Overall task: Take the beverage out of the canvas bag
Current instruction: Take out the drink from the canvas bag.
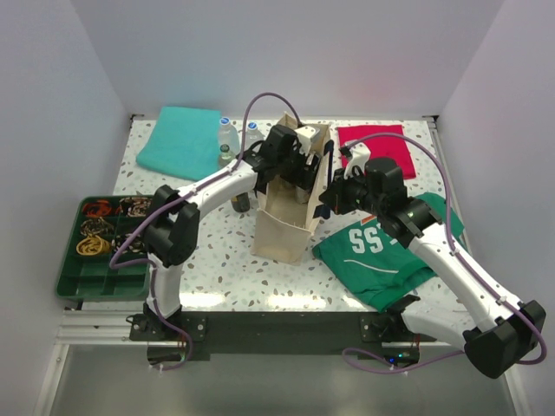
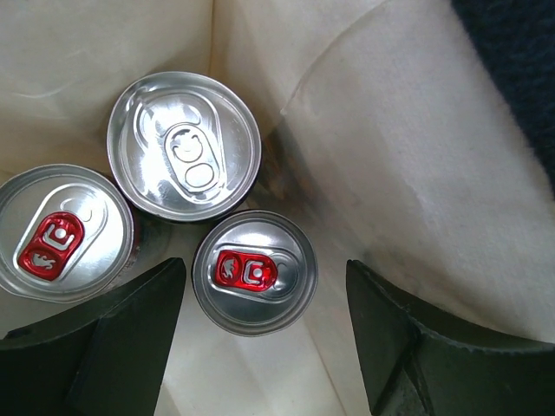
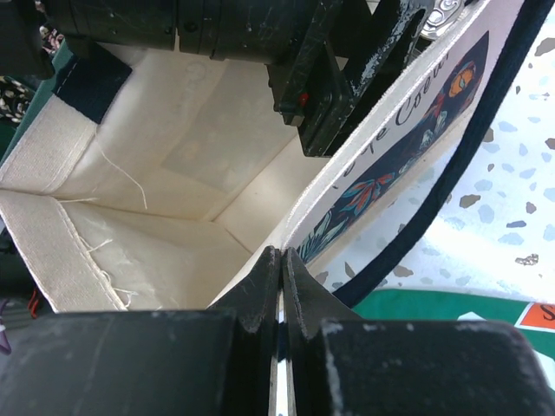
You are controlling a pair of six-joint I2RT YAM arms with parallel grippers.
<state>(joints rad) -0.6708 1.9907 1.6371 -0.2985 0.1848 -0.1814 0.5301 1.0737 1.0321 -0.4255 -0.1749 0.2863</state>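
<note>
Left fingers (image 2: 130, 329) spread wide, I hover inside the canvas bag (image 2: 416, 173), straddling one red-tabbed beverage can (image 2: 254, 273); two more cans (image 2: 184, 143) stand beside it. My right fingers (image 3: 260, 295) pinch the bag's rim tight.

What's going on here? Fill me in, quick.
Two arms are working the canvas bag. The right gripper has its jaws shut on the bag's rim, apparently holding it open. The left gripper is down inside the bag, jaws open on either side of a small red-tabbed can. A silver-tabbed can and a second red-tabbed one stand beside it. No can is gripped yet.
</note>
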